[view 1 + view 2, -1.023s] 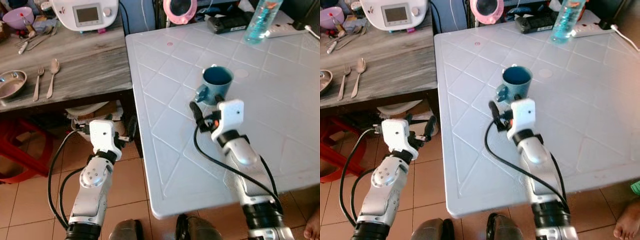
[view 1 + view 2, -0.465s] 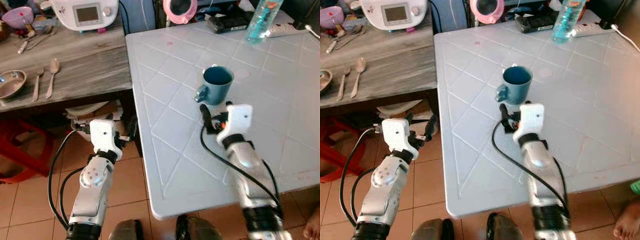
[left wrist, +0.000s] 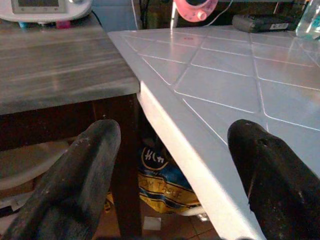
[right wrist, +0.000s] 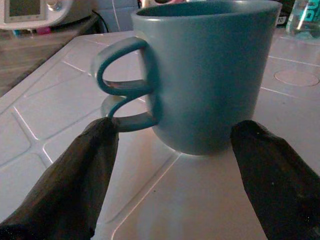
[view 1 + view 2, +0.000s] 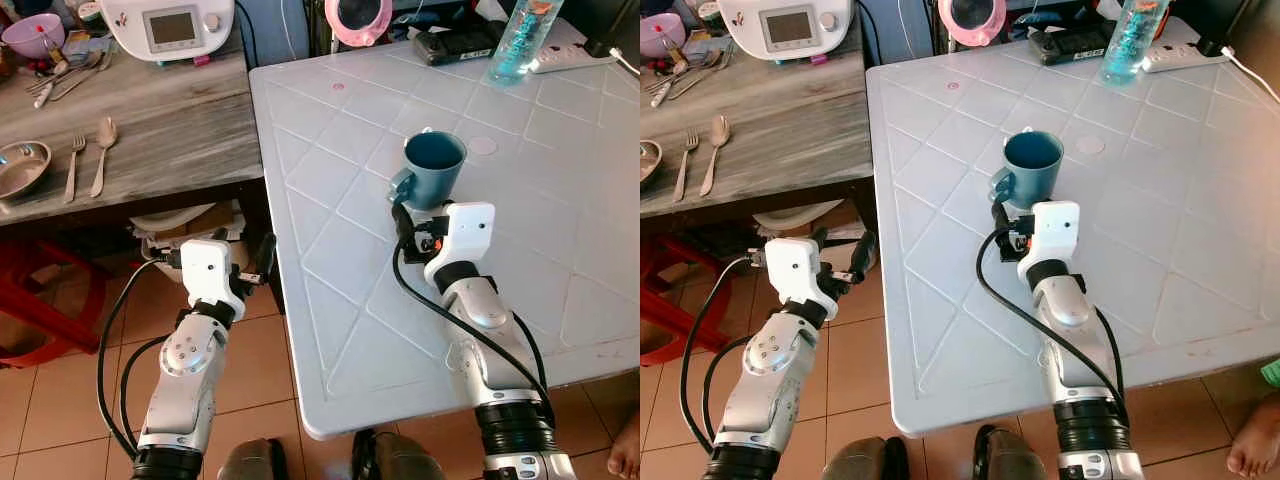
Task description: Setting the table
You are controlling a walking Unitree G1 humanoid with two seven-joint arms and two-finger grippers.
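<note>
A teal mug (image 5: 432, 165) stands upright on the white table (image 5: 330, 150), its handle turned toward the table's left edge. My right gripper (image 5: 402, 213) hovers low over the table just in front of the mug. It is open, and in the right wrist view its fingers (image 4: 75, 175) spread to either side of the mug (image 4: 210, 75) without touching it. My left gripper (image 5: 262, 262) hangs open beside the table's left edge, above the floor; the left wrist view looks between its fingers (image 3: 75, 175) at the table rim.
On the grey wooden counter (image 5: 170, 120) to the left lie a fork (image 5: 77, 165), a spoon (image 5: 104, 150) and a metal bowl (image 5: 22, 165). A water bottle (image 5: 520, 40) and power strip (image 5: 570, 58) stand at the table's far side. A red stool (image 5: 30, 300) sits below the counter.
My right arm swung a little right and away from the mug, then came back, so its fingers now sit close to the mug's base. The left arm has not moved.
</note>
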